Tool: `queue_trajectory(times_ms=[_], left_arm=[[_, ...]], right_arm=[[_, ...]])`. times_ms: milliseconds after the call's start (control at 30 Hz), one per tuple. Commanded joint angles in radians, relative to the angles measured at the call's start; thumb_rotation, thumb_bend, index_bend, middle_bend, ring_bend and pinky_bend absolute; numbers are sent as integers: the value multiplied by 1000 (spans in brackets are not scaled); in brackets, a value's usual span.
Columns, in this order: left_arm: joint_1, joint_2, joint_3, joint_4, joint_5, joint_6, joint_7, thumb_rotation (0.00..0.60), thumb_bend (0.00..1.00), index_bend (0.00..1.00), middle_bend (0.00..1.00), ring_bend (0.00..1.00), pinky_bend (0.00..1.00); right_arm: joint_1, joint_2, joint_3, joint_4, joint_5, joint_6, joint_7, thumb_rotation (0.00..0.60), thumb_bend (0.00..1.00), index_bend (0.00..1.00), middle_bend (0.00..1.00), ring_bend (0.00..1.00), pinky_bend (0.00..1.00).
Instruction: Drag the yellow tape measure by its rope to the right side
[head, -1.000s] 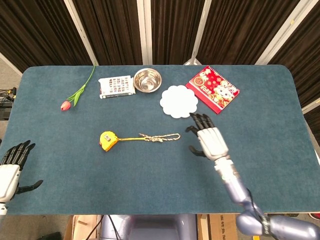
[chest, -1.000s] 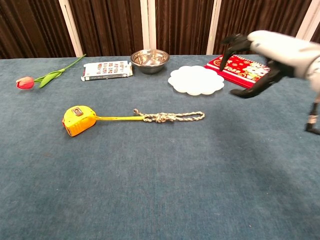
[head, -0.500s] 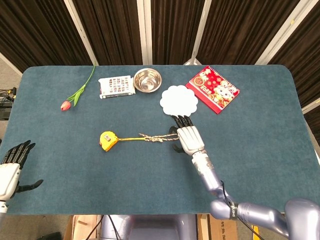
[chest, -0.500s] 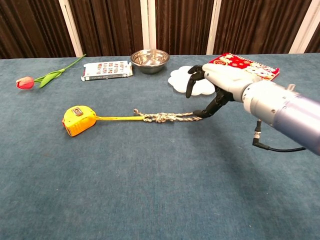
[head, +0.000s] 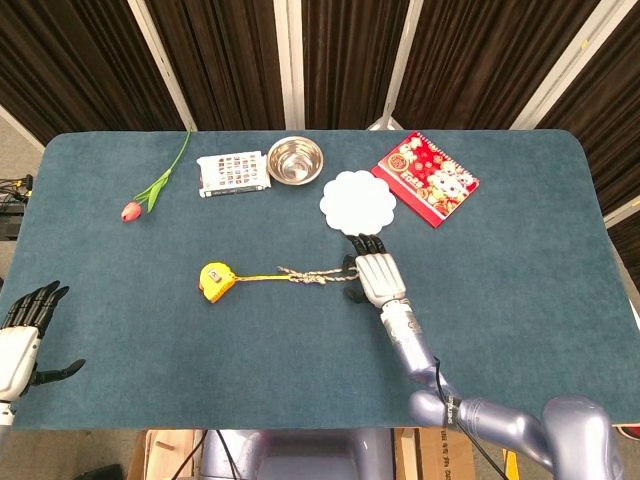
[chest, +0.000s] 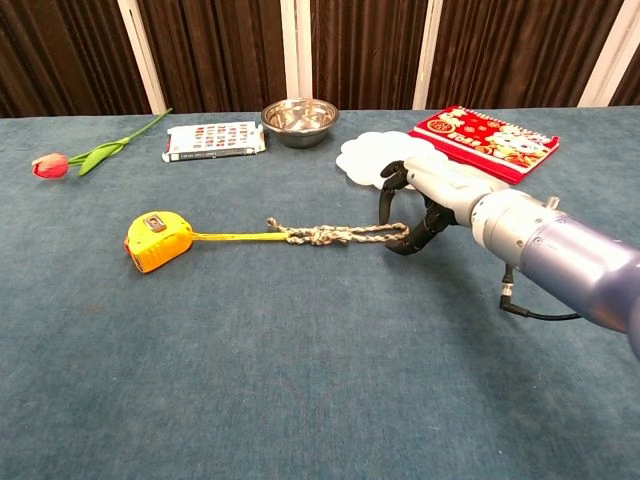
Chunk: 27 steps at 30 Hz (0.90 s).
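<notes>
Right hand fingers curl over the rope end; actual grip unclear.

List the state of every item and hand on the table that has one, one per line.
yellow tape measure: resting on the table, tape pulled out toward the rope.
rope: knotted, stretched along the table, its right loop end at the right hand.
right hand: lowered over the rope's end, fingers curled around the loop; firm grip not confirmed.
left hand: open, holding nothing.
steel bowl: upright, empty.
tulip: lying flat.
</notes>
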Motion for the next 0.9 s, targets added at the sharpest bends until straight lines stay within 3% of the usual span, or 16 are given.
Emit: queue_trajectory(times_ms=[33, 900], left_arm=[[0, 0, 0, 0, -1, -1, 0, 600, 0, 0, 0, 0, 0], [-1, -1, -1, 3, -3, -2, -3, 600, 0, 0, 0, 0, 0]], right_arm=[[3, -5, 3, 11, -3, 1, 8, 600, 312, 513, 127, 0, 0], [20, -56, 10, 106, 8, -26, 40, 600, 360, 530, 132, 0, 0]])
